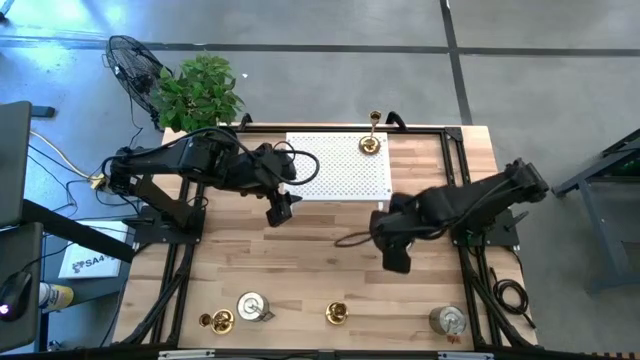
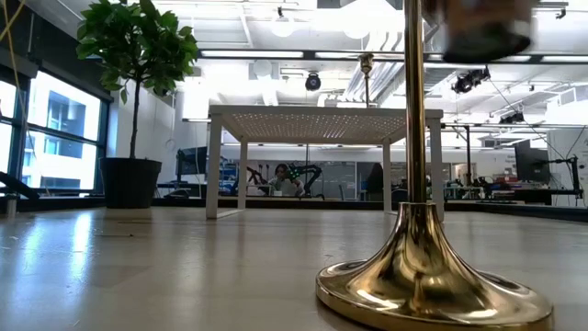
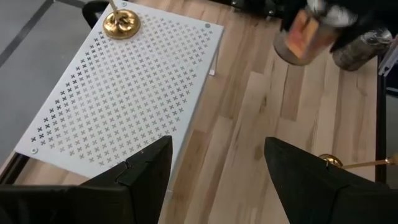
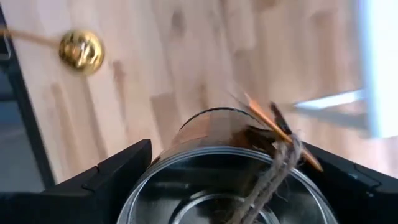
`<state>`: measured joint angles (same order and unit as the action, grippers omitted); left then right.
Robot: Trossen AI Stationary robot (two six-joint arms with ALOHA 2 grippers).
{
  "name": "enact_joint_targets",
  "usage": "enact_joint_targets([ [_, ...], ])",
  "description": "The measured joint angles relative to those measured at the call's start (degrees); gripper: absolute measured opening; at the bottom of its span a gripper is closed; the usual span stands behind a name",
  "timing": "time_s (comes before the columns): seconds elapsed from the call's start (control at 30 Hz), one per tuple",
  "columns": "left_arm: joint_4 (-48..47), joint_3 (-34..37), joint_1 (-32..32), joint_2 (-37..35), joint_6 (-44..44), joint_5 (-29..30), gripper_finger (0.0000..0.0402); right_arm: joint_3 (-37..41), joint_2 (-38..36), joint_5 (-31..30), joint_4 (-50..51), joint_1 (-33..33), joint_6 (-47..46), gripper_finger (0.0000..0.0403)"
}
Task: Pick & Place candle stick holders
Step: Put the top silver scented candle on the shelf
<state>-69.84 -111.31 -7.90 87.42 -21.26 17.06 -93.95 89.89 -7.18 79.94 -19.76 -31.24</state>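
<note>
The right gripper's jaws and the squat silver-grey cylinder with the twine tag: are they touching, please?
Touching. The right wrist view shows the squat silver-grey cylinder filling the right gripper, both dark jaws flush against its rim, with no gap showing.

Open-plan lab or workshop, grey concrete floor (image 1: 330, 20), strip ceiling lights (image 2: 276, 57), monitors and benches behind, potted tree (image 2: 136, 101), floor fan (image 1: 133, 66)

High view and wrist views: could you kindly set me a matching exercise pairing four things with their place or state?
Things:
1 left pincer
2 right pincer
3 plant
4 white rack

States:
A holds a silver cylinder
B off the table
C open, empty
D bears a gold stick

Pairs: 1-C, 2-A, 3-B, 4-D
</note>
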Motion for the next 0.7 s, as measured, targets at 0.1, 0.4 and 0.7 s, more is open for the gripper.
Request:
enact_joint_targets([
  [0.1, 0.5, 0.0, 0.0, 0.0, 0.0, 0.3, 0.025, -5.2, 0.0, -3.1, 2.4, 1.5, 2.8, 0.0345],
  [0.4, 6.7, 0.0, 0.0, 0.0, 0.0, 0.4, 0.025, -14.4, 0.0, -6.0, 5.3, 10.0, 11.2, 0.0345],
  [0.7, 7.6, 0.0, 0.0, 0.0, 1.7, 0.5, 0.025, -12.3, 0.0, -2.9, 5.7, 19.1, 18.7, 0.0345],
])
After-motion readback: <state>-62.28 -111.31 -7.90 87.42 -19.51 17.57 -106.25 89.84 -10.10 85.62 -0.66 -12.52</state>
